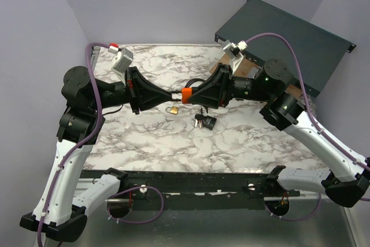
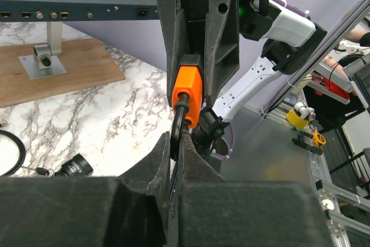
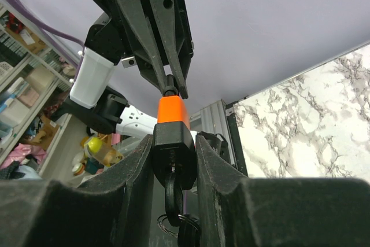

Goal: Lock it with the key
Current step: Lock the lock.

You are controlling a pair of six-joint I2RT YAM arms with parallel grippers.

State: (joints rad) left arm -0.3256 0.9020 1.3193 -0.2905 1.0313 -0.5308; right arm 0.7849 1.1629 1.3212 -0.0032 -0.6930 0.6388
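An orange and black padlock (image 1: 186,94) hangs in mid-air above the middle of the marble table (image 1: 173,148), between both grippers. My right gripper (image 3: 173,148) is shut on the padlock's black body (image 3: 171,143). A black-headed key (image 3: 174,192) sticks out of the body's underside, with a key ring below it. My left gripper (image 2: 176,143) is shut on the padlock's black shackle (image 2: 176,126), right in front of the orange end (image 2: 188,93). In the top view the left gripper (image 1: 173,94) meets the right gripper (image 1: 195,95) tip to tip.
A small brass padlock (image 1: 171,109) and a black padlock with silvery keys (image 1: 203,121) lie on the table under the grippers. A dark rack unit (image 1: 283,33) and a wooden board (image 2: 58,73) with a metal bracket stand at the back right. A black cable (image 2: 8,154) lies nearby.
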